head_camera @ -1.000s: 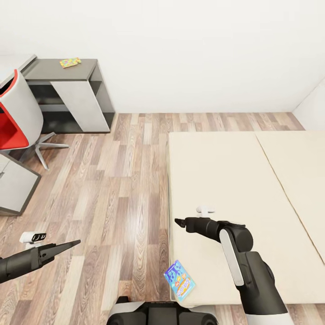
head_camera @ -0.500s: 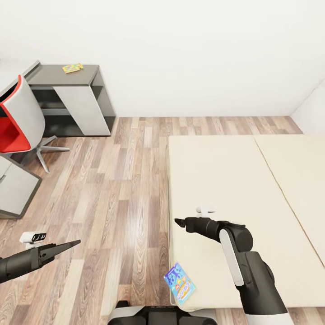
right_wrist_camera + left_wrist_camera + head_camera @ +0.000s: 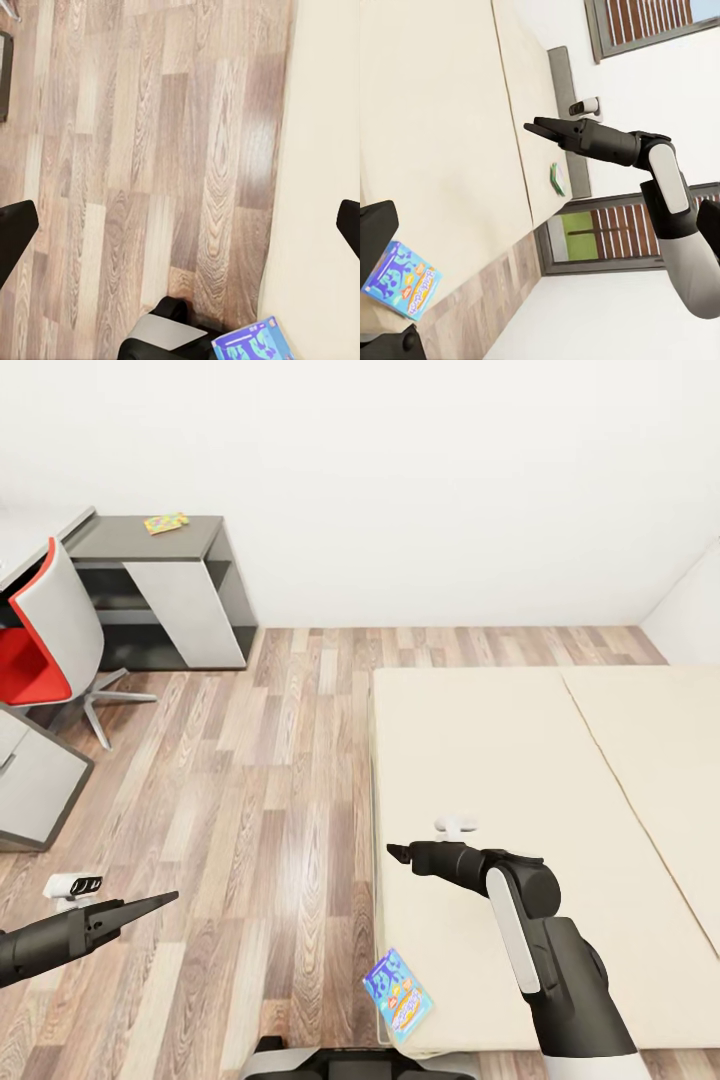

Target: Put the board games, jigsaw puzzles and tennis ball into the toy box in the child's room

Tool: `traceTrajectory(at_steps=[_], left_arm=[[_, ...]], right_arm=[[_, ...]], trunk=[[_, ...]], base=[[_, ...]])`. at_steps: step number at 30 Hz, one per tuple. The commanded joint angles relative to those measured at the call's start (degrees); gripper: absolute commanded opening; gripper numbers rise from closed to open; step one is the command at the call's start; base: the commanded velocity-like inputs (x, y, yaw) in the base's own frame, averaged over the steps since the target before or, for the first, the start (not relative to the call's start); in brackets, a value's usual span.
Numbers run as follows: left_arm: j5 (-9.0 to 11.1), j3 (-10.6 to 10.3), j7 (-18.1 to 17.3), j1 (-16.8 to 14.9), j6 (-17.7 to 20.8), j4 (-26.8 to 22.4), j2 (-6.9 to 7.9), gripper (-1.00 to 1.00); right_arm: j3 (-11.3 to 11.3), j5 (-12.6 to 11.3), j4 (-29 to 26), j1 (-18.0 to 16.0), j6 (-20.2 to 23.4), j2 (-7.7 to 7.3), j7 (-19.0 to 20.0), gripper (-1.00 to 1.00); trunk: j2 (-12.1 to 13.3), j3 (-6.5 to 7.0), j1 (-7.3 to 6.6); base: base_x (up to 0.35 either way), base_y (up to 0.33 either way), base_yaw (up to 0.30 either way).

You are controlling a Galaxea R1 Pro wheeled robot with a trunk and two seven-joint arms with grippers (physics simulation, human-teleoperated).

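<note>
A blue board game (image 3: 398, 993) lies on the near left corner of the cream bed (image 3: 520, 760); the left wrist view shows it (image 3: 401, 279) and the right wrist view catches its edge (image 3: 251, 346). A small green-edged carton (image 3: 556, 178) rests on the bed's far side. One jigsaw puzzle (image 3: 165, 522) lies on the table's dark grey shelf section (image 3: 195, 535). My right gripper (image 3: 395, 851) hovers over the bed's left edge, beyond the blue game, fingers (image 3: 15, 232) wide apart and empty. My left gripper (image 3: 165, 900) hangs over the floor, open and empty.
A red-and-white swivel chair (image 3: 45, 650) stands at the left beside the pale desk end (image 3: 35, 780). Wood-plank floor (image 3: 260, 780) runs between desk and bed. White walls close the far side. My base (image 3: 340, 1065) sits at the bed's near corner.
The whole view has shifted a little, so the desk and chair sit further right and lower in the picture. Both arms hold the same pose.
</note>
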Motion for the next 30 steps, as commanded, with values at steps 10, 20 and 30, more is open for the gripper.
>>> traceTrajectory(at_steps=[10,20,30], left_arm=[[0.0,0.0,-0.2,0.0,0.6,0.0,0.1,1.0],[0.0,0.0,-0.2,0.0,0.6,0.0,0.05,1.0],[0.0,0.0,-0.2,0.0,0.6,0.0,0.09,1.0]], right_arm=[[0.0,-0.1,0.0,0.0,0.3,0.05,0.0,1.0],[0.0,-0.1,0.0,0.0,0.3,0.05,0.0,1.0],[0.0,-0.1,0.0,0.0,0.3,0.05,0.0,1.0]], trunk=[[-0.1,0.86,0.03],[-0.1,1.8,0.03],[-0.1,2.74,0.03]], base=[[0.0,0.0,0.0],[0.0,0.0,0.0],[0.0,0.0,0.0]])
